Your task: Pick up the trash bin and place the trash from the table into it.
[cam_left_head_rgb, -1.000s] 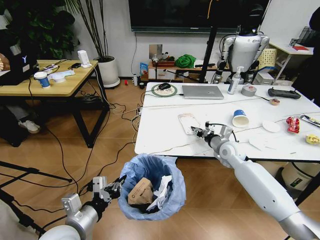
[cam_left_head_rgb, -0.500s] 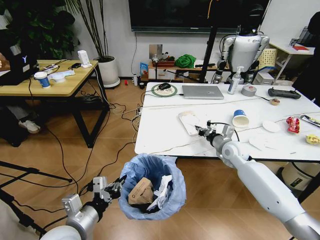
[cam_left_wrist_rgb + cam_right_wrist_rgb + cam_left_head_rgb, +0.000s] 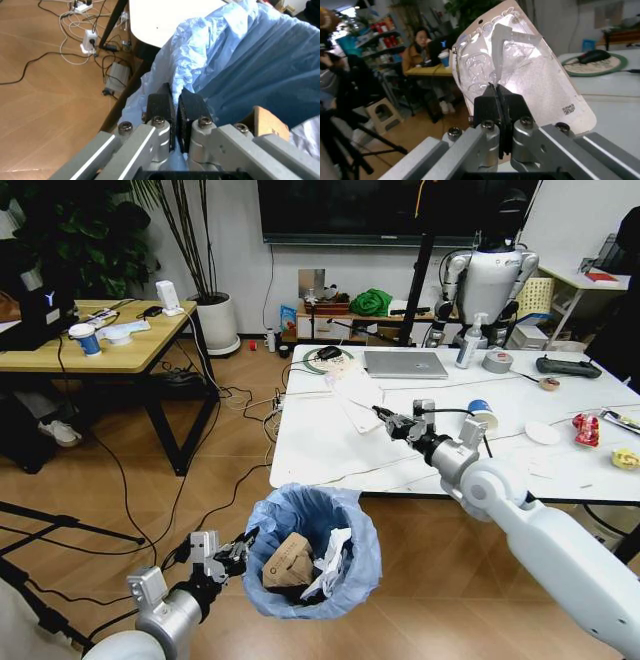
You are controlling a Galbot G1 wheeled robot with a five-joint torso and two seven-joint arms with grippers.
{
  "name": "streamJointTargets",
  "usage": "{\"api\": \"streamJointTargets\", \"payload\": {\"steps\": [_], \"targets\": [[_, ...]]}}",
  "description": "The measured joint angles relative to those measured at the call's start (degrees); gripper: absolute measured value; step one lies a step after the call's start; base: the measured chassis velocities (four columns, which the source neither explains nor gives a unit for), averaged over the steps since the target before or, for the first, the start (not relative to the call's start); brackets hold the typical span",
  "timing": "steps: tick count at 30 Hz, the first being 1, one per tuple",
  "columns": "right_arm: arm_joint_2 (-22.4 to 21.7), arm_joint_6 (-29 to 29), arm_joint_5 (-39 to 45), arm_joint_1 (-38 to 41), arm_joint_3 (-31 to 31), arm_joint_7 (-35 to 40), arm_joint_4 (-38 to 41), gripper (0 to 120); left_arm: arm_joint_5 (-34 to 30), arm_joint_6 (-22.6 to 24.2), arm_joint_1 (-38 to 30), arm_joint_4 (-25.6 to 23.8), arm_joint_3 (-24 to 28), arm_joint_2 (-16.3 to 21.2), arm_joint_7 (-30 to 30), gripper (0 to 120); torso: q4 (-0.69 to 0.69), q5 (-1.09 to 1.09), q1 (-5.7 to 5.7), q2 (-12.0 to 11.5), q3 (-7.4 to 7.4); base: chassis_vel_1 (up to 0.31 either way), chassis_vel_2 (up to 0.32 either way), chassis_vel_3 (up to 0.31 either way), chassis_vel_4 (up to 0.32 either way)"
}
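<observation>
Marble table [image 3: 330, 442] with litter, wooden floor [image 3: 120, 490]

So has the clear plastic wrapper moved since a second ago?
Yes. The clear plastic wrapper, shut in the right gripper, is lifted and closer to the silver laptop.

I am holding the left gripper [image 3: 238, 552] clamped low and the right gripper [image 3: 385, 418] pinched, arm extended forward.

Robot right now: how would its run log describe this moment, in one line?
left gripper: shut on trash bin rim | right gripper: shut on clear plastic wrapper, lifted above table
</observation>
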Motion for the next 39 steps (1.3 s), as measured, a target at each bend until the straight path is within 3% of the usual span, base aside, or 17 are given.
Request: {"api": "streamJointTargets", "payload": {"steps": [5, 15, 28, 39], "targets": [[-5.7, 3.1, 0.8, -2.1, -1.9, -2.5, 8.0, 0, -0.3, 0.0, -0.4, 0.3, 0.3, -0.1, 0.0, 0, -0.01, 0.0, 0.0, 0.0, 0.0, 0.0, 0.0, 0.0, 0.0], [-9.8, 7.4, -0.3, -1.4, -12.9, -4.2, 16.6, 0, -1.3, 0.1, -0.4, 0.0, -0.2, 0.4, -0.8, 0, 0.01, 0.01, 0.0, 0.0, 0.0, 0.0, 0.0, 0.0, 0.0], [-9.5, 8.8, -5.9, -1.8, -20.6, -6.6, 15.4, 0, -1.9, 0.2, 0.0, -0.7, -1.0, -0.4, -1.2, 0, 0.01, 0.01, 0.01, 0.0, 0.01, 0.0, 0.0, 0.0, 0.0], [-11.9, 7.5, -9.8, -3.1, -20.0, -5.8, 12.3, 0, -1.5, 0.2, 0.7, -1.1, -1.5, -0.7, -2.1, 0, 0.0, 0.02, 0.01, 0.0, 0.01, 0.0, 0.0, 0.0, 0.0]]}}
